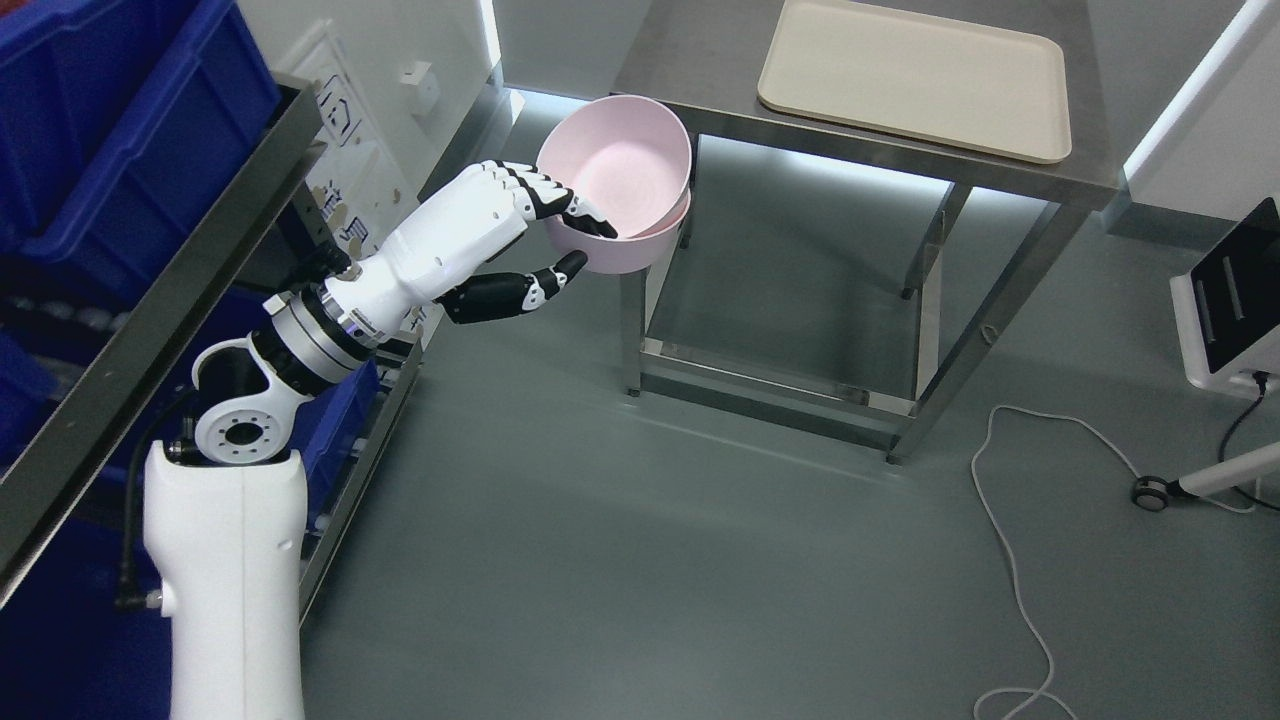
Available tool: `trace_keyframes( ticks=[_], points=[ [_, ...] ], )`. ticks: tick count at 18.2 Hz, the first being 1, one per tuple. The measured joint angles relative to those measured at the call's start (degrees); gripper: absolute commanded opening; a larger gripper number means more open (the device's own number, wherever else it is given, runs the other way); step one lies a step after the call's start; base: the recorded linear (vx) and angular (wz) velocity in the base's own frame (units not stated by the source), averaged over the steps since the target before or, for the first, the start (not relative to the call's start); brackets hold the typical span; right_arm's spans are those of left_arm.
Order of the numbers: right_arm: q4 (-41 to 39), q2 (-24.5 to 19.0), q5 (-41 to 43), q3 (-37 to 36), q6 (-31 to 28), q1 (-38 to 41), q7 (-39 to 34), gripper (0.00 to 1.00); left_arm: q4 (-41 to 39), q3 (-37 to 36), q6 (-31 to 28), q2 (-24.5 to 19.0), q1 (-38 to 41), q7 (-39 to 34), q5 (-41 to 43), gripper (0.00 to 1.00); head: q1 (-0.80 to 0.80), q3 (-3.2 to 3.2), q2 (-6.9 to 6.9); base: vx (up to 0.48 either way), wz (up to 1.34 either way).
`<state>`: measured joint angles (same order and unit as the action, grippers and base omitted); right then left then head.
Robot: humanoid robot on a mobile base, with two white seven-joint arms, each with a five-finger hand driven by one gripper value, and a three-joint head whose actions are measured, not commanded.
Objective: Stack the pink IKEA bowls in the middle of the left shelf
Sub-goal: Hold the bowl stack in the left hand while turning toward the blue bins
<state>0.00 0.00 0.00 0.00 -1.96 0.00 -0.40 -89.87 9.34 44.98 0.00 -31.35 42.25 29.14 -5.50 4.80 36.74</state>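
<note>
Two pink bowls point(625, 180), nested one inside the other, hang in the air beside the steel table's left front corner. My left hand point(570, 240) is shut on their near rim: fingers point(560, 200) lie over the edge inside, the thumb point(545, 282) presses beneath. The white left arm point(300, 340) rises from the lower left, in front of the left shelf point(150, 330). The shelf's lower levels are mostly hidden behind its steel edge.
Blue bins point(110, 120) sit on the left shelf. A steel table point(880, 150) at the back carries a beige tray point(915, 75). A white cable point(1010, 560) snakes over the grey floor; a wheeled stand with a screen point(1235, 310) is at right.
</note>
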Motion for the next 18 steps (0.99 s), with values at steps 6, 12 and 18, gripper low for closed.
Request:
trace_keyframes(
  ticks=[6,12,18],
  points=[
    [0.00,0.00,0.00,0.00,0.00,0.01,0.00,1.00,-0.10,-0.23,0.01,0.00,-0.05,0.02,-0.10,0.03,0.00,0.00,0.00,-0.329,0.28],
    [0.00,0.00,0.00,0.00,0.04,0.03,0.00,1.00,-0.11,-0.34,0.01,0.00,-0.26,0.02,-0.13,0.03,0.00,0.00,0.00,-0.327,0.58],
    [0.00,0.00,0.00,0.00,0.18,0.02,0.00,1.00,-0.12,-0.42,0.02,0.00,-1.17,-0.13,-0.14,0.03,0.00,0.00,0.00,-0.292,1.09]
  ],
)
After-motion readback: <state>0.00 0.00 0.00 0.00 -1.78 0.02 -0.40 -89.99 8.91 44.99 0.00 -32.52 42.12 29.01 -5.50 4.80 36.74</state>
